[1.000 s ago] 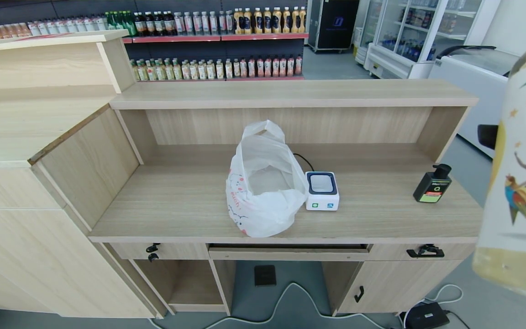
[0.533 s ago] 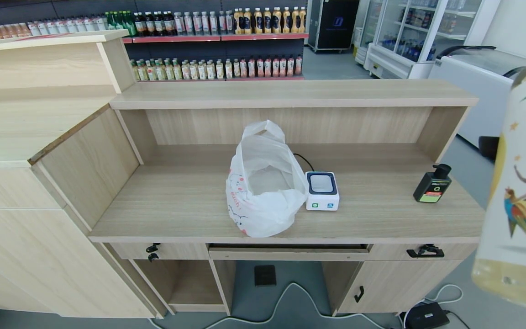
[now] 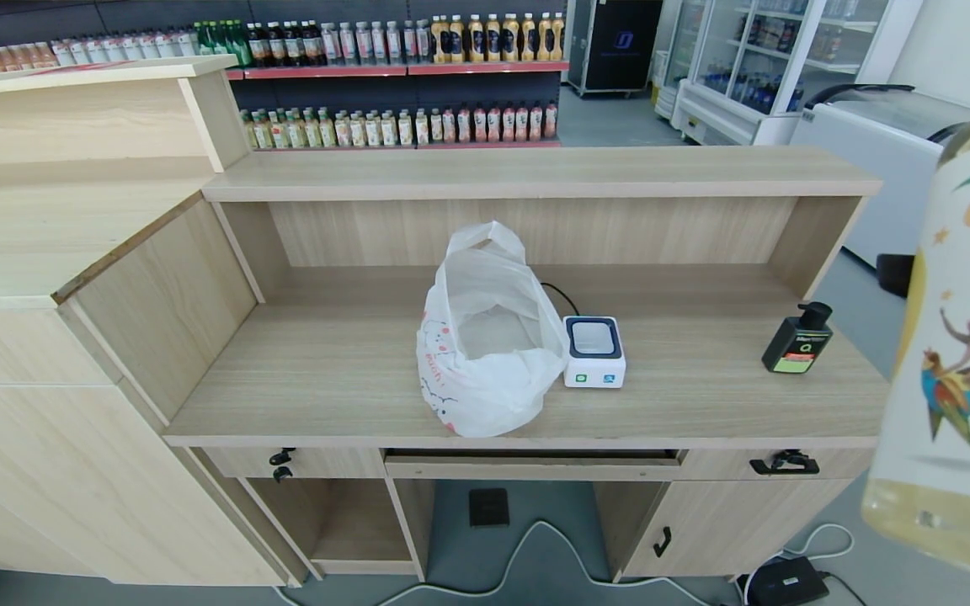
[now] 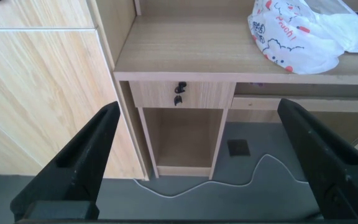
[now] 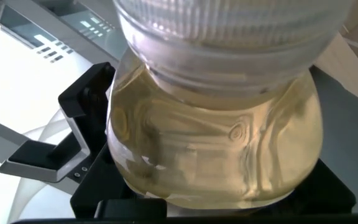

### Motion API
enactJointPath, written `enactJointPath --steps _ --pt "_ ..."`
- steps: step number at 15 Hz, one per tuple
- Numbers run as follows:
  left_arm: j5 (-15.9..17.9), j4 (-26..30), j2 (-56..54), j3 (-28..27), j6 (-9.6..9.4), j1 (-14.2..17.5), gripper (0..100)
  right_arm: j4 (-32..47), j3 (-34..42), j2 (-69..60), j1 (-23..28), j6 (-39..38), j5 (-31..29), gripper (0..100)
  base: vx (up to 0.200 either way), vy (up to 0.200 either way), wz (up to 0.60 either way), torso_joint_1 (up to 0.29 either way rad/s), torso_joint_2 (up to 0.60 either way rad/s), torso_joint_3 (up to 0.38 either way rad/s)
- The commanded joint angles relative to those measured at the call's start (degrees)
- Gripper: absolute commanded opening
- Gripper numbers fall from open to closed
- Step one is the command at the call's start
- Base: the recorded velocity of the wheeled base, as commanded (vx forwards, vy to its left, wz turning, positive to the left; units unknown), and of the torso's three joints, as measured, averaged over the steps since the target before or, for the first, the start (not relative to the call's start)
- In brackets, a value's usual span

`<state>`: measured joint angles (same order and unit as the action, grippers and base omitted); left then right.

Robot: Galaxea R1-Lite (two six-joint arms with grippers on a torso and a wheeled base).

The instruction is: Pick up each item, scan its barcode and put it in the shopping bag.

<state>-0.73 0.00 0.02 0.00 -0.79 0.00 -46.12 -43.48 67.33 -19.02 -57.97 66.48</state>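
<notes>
Head view: a clear plastic bottle of pale yellow drink with a white illustrated label [image 3: 956, 337] hangs aloft at the far right, close to the camera and well apart from everything on the pale wooden worktop [image 3: 325, 379]. There a white, thin plastic shopping bag [image 3: 485, 337] stands with its mouth open. A small white box scanner with a dark window [image 3: 594, 352] sits just beside it, on its right. A black pump bottle [image 3: 796, 341] waits near the right end.

Left wrist view: the left hand [image 4: 201, 155] is empty, fingers spread wide, low before the worktop's front edge with the shopping bag [image 4: 303, 37] above it.

Right wrist view: the right hand [image 5: 222, 186] is clamped on the bottle [image 5: 216, 143], black fingers on either side of its body below the shoulder.

The pick-up looks done and scanning comes next. That calls for carrying the bottle in to the scanner and turning it so its barcode, which I cannot find here, faces the window.
</notes>
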Motion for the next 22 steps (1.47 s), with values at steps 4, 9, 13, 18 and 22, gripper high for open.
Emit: enactJointPath --steps 4,9,13,18,22 --pt "-0.06 0.0 -0.02 0.0 0.0 0.0 100 -1.08 -1.69 4.21 3.11 2.42 -5.65 0 0.0 0.0 0.0 0.0 0.0 0.0" --pt "-0.06 0.0 -0.02 0.0 0.0 0.0 100 -1.87 -3.89 11.95 15.94 13.76 -10.14 0 0.0 0.0 0.0 0.0 0.0 0.0" --pt "-0.06 0.0 -0.02 0.0 0.0 0.0 100 -0.9 -3.54 17.93 22.71 30.98 -20.24 0 0.0 0.0 0.0 0.0 0.0 0.0" --pt "0.03 0.0 -0.02 0.0 0.0 0.0 100 -0.29 -4.33 25.04 30.88 47.42 -31.06 0 0.0 0.0 0.0 0.0 0.0 0.0" --pt "0.03 0.0 -0.02 0.0 0.0 0.0 100 4.81 -3.8 26.8 37.91 72.2 -34.04 0 0.0 0.0 0.0 0.0 0.0 0.0"
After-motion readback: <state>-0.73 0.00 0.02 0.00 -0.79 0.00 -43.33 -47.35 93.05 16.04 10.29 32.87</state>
